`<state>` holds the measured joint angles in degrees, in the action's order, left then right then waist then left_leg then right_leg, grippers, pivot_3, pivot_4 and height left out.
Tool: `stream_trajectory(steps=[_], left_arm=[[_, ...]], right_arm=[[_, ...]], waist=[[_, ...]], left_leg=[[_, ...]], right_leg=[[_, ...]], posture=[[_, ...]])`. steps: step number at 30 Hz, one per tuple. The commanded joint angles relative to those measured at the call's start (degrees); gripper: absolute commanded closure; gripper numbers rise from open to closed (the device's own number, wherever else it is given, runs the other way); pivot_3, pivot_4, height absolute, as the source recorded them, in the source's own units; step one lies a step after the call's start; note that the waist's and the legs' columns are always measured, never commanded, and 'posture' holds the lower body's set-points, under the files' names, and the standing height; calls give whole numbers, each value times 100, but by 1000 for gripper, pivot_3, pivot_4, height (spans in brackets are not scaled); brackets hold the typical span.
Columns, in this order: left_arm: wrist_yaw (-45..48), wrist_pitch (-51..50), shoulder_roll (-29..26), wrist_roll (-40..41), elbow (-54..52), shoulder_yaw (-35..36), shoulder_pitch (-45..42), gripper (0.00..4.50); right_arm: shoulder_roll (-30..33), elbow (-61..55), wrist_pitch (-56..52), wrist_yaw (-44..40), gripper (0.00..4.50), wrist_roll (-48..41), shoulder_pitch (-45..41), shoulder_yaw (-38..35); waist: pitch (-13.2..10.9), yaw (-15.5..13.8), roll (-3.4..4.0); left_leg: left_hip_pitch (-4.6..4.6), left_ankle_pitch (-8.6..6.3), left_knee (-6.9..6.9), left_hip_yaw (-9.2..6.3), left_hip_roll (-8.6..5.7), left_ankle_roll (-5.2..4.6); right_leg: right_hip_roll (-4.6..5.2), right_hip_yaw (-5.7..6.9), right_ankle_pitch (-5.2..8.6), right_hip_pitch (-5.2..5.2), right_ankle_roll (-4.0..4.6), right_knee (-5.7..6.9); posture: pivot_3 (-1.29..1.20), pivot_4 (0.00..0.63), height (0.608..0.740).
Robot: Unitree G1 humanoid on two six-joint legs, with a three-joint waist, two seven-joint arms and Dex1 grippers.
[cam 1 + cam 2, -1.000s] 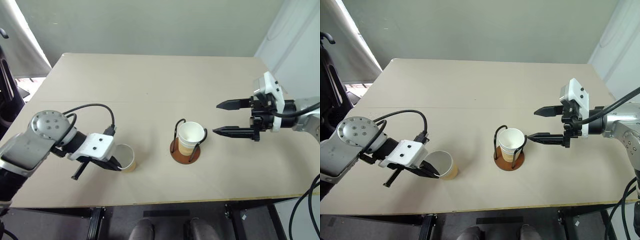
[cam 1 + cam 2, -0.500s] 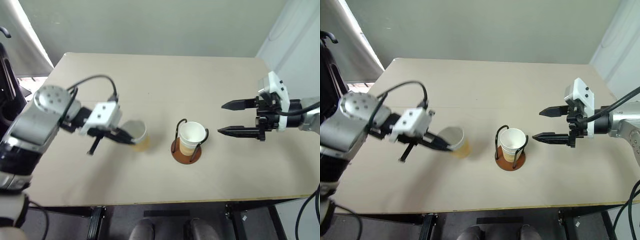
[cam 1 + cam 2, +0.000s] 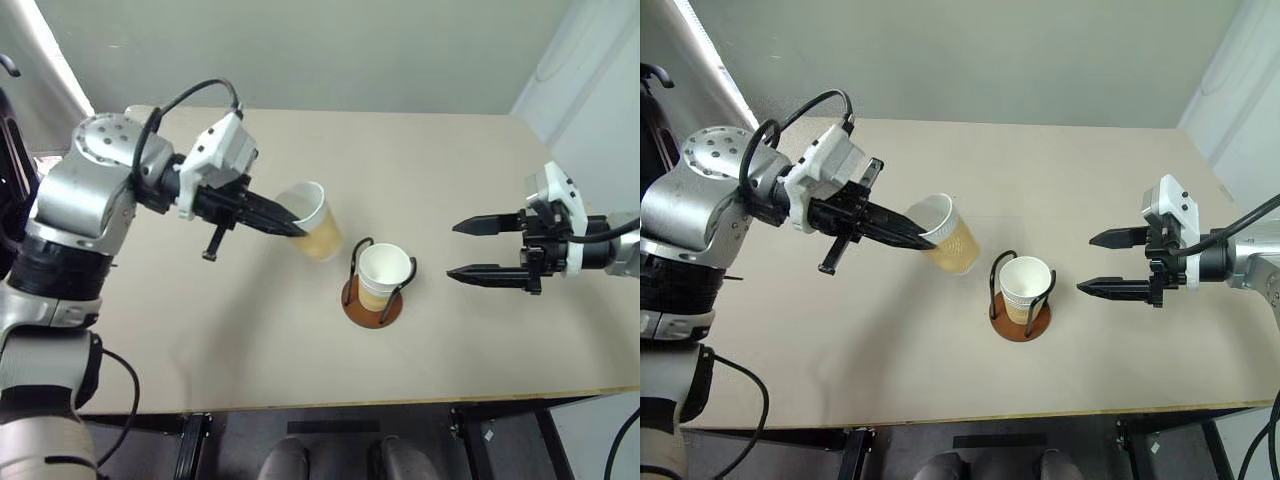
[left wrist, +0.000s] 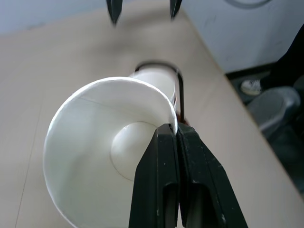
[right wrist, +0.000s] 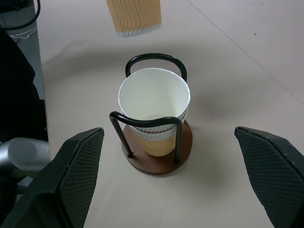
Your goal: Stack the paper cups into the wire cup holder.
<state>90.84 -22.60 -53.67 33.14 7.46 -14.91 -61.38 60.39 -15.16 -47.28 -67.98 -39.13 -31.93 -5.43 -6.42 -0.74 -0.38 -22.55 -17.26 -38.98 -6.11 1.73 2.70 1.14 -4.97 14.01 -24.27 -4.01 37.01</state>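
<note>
The worktop carries the wire cup holder, with nested paper cups already in it. The left gripper, pinched shut on one wall of the third cup, holds it tilted in the air just beside the holder. The right gripper hangs wide open and empty on the holder's other side. My judgement: carrying is underway; next, level the cup over the stack and lower it between the loops. The right wrist view shows two rims nested.
</note>
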Motion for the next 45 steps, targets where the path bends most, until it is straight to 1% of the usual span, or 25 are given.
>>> stream_trajectory(steps=[1,10,15,18,22,29,36,45], left_arm=[[166,-83,62,265,-74,-29,-386,4473],[166,90,709,242,346,-384,-960,4473],[166,809,1189,-203,1041,-947,-1193,4473],[166,1103,1312,-278,1328,-1177,-1297,4473],[166,1305,1502,-262,1539,-1405,-1421,4473],[166,1429,1664,-128,1638,-1665,-1526,4473],[166,1581,1787,-17,1639,-1960,-1672,4473],[166,2507,1817,-360,1953,-2736,-1865,4473]], right_arm=[[102,-102,75,22,0,-27,-3,-250],[146,-133,80,8,0,-44,61,-285],[258,-163,322,-27,0,29,410,-533],[270,-180,353,34,0,5,471,-631],[393,-201,307,64,0,-120,444,-980],[695,-328,15,134,0,-402,395,-1467],[796,-395,-73,220,0,-473,490,-1632],[836,-435,-151,317,0,-556,456,-1640]], waist=[[0,-4,0],[0,-18,0],[0,-70,0],[0,-71,-1],[-1,-75,-1],[0,-112,-1],[-1,-146,-1],[-1,-164,-1]], left_leg=[[0,0,0,0,0,0],[0,0,-8,0,-1,-1],[0,0,-11,-2,-1,-1],[0,-1,-15,1,-2,-3],[-1,-1,-15,4,-3,-3],[-1,-3,-16,6,-6,-6],[-1,-5,-20,8,-9,-9],[0,-7,-24,9,-9,-13]], right_leg=[[0,0,0,0,0,0],[0,-1,-6,7,-11,-6],[0,-1,-7,12,-16,-7],[1,-3,-9,14,-20,-8],[-1,-4,-9,14,-24,-8],[-2,-6,-5,19,-32,-10],[-1,-5,-3,21,-36,-10],[-1,-5,-2,24,-40,-9]], posture=[[0,150,740],[0,150,740],[0,150,740],[0,150,740],[0,150,740],[0,150,740],[0,150,740],[0,150,740]])
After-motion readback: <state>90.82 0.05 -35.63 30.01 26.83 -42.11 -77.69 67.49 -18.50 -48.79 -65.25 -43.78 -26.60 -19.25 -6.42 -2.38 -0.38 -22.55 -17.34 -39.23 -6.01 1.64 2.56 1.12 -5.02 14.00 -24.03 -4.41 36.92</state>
